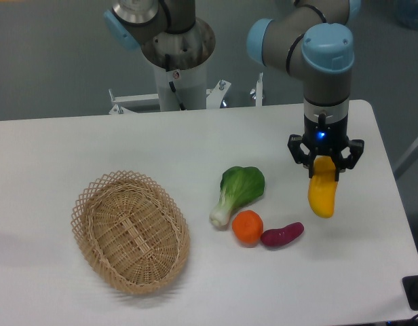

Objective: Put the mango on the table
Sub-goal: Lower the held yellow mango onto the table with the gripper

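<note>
Your gripper was clamped on the top end of the one mango, which hung straight down from it above the table, right of one sweet potato, one orange, one bok choy and one basket.

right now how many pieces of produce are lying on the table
3: bok choy mid-table, orange just below it, purple sweet potato beside the orange. The mango hangs in the fingers.
</note>
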`<action>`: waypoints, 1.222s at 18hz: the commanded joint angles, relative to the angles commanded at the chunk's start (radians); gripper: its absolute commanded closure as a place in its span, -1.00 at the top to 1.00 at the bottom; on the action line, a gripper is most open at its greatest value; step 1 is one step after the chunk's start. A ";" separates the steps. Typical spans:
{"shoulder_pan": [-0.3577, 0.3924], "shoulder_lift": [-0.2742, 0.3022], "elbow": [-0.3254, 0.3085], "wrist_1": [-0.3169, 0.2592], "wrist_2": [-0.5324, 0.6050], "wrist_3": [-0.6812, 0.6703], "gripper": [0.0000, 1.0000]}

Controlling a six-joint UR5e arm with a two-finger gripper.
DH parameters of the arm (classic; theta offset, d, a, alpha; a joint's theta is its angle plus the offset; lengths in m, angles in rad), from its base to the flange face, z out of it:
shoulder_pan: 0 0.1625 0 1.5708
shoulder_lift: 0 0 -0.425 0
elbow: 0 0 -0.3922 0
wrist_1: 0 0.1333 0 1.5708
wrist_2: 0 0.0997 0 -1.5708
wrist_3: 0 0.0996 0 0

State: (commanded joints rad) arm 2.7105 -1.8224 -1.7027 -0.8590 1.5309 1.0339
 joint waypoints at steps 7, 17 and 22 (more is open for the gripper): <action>0.017 0.000 -0.041 0.005 0.002 0.033 -0.05; 0.077 -0.037 -0.098 0.026 0.009 0.365 -0.05; 0.112 -0.103 -0.107 0.058 0.005 0.514 -0.05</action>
State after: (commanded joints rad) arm 2.8225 -1.9251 -1.8101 -0.8008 1.5355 1.5477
